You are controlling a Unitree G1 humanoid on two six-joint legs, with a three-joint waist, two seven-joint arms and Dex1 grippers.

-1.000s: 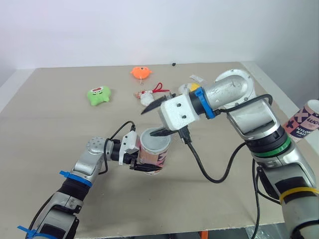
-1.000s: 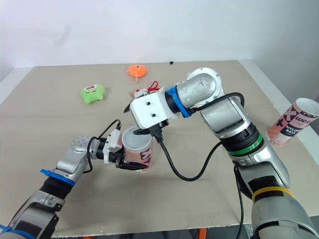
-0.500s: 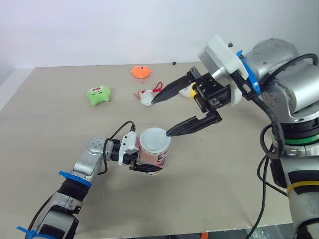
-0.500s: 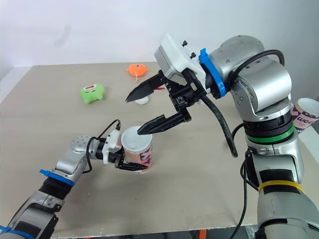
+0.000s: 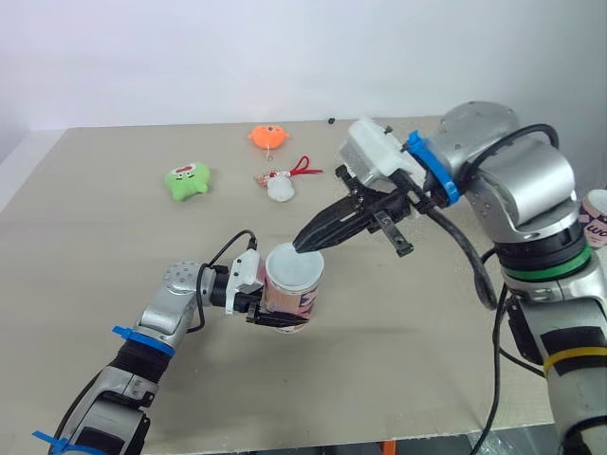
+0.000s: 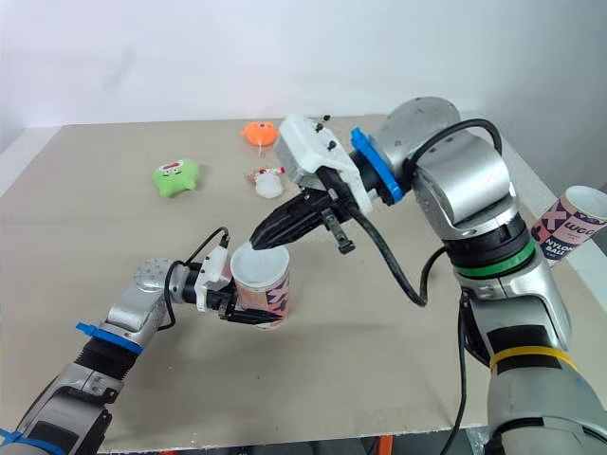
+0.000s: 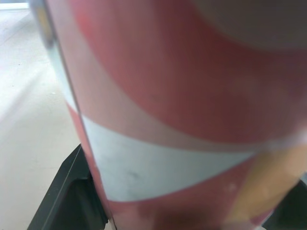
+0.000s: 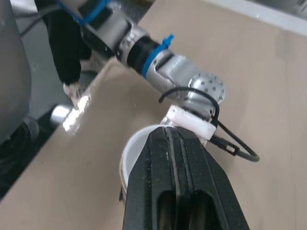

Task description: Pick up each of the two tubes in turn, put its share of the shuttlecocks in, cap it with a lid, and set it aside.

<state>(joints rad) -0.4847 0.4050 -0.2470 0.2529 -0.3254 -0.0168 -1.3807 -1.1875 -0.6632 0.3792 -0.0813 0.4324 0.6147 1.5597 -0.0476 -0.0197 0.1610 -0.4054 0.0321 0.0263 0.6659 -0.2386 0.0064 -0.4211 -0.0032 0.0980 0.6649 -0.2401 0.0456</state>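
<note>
The table (image 5: 85, 246) spans the frame. At lower centre my left gripper (image 5: 268, 311) clamps the tube (image 5: 289, 296) upright, with a white lid (image 5: 296, 265) on top. My right gripper (image 5: 308, 246), fingers pressed together, points at the lid's rim. A second tube (image 6: 569, 226) shows at the right edge.

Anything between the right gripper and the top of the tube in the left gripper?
Nothing visible. The right gripper, shut, has its tips at the far rim of the white top of the tube; the left gripper clamps it. The soft toys lie farther back.
</note>
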